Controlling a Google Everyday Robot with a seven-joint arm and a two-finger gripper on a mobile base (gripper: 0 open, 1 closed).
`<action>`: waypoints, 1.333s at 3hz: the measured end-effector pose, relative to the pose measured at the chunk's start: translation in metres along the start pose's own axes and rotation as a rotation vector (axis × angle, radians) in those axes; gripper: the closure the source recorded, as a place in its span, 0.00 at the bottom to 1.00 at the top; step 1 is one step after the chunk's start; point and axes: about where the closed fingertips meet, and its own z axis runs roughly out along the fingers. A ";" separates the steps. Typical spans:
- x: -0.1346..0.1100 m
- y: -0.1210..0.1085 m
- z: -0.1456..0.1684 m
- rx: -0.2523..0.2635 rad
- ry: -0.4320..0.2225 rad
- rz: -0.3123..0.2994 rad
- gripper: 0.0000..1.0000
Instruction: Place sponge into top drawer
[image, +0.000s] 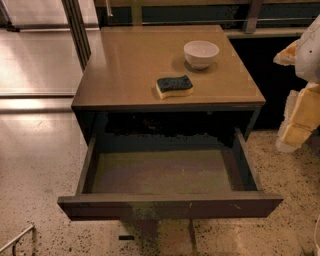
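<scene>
On the cabinet top (125, 65), above the open top drawer (170, 204), the sponge (174, 86) lay lengthwise left to right. My gripper (299, 115) hung well apart at the right, sponge to its left; it was spread open.

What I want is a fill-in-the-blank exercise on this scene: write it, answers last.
1. The sponge lies on the cabinet top with its dark scrub layer facing ____.
2. The top drawer stands ____.
3. Behind the sponge stands a white ____.
4. The gripper is at the ____ edge of the view, apart from the sponge.
Missing words: up; open; bowl; right.
</scene>
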 end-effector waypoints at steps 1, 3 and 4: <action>-0.001 -0.003 0.000 0.009 -0.011 0.003 0.00; -0.022 -0.060 0.021 0.036 -0.158 0.039 0.00; -0.050 -0.102 0.035 0.052 -0.267 0.054 0.00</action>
